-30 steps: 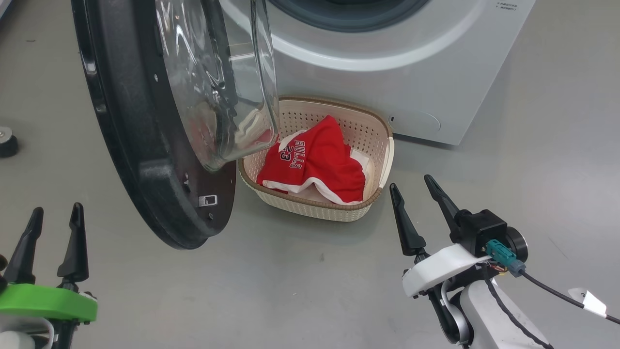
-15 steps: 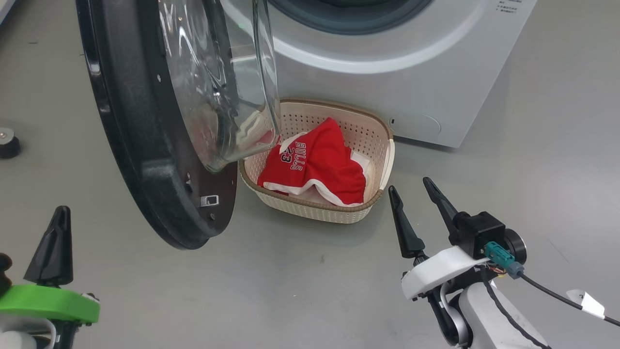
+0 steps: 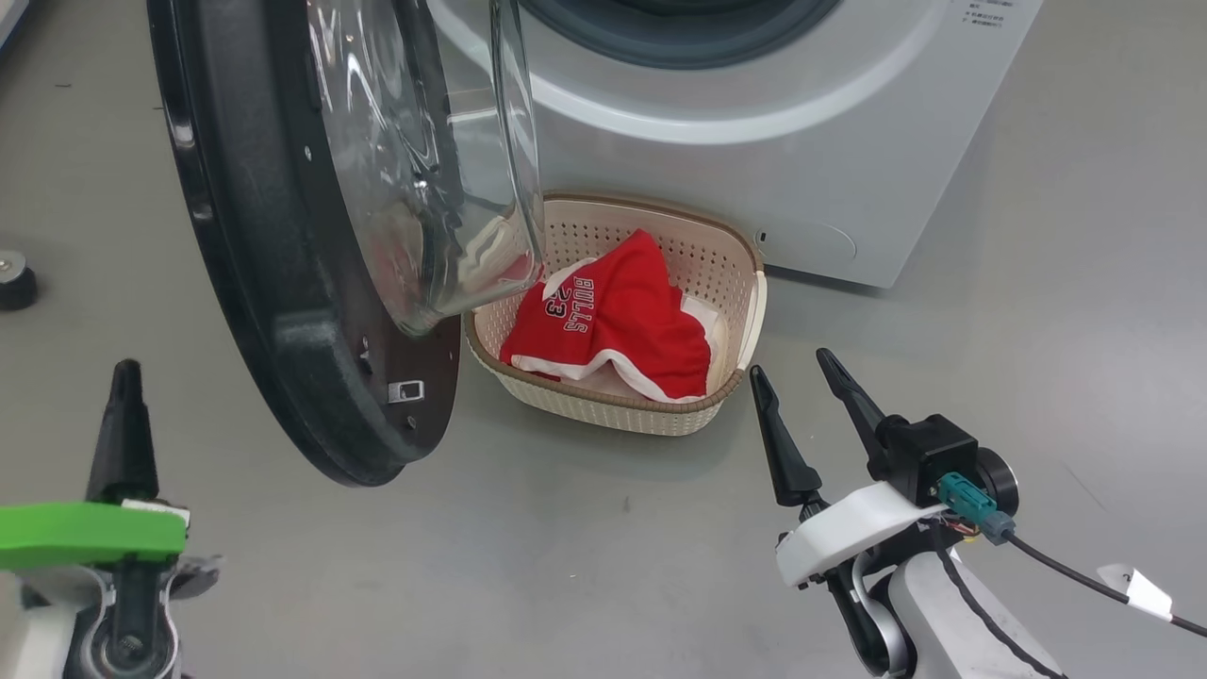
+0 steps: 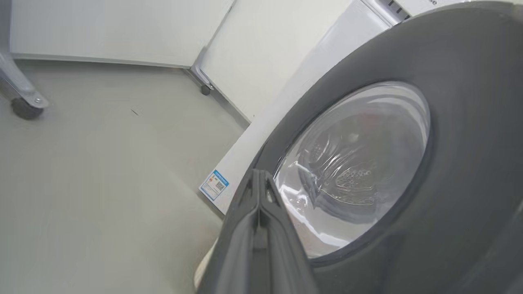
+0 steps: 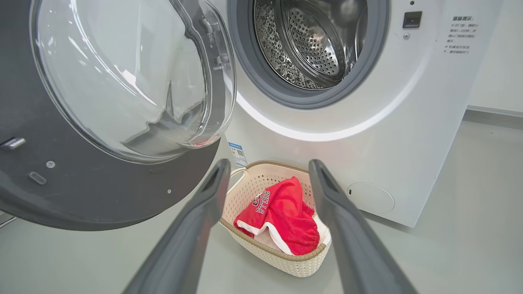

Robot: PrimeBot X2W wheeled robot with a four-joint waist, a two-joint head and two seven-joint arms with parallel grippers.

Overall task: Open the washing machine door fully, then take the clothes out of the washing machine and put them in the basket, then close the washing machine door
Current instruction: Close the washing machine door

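One open door (image 4: 470, 122), near left hand (image 4: 260, 176)

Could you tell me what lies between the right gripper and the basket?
Just bare grey floor lies between the right gripper and the basket, as the head view shows.

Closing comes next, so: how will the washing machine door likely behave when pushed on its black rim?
The washing machine door probably swings as one stiff piece: its black rim looks thick and rigid. The bulging glass bowl suggests some weight, so expect a slow start. The rim's smooth surface might let the shut left gripper slip.
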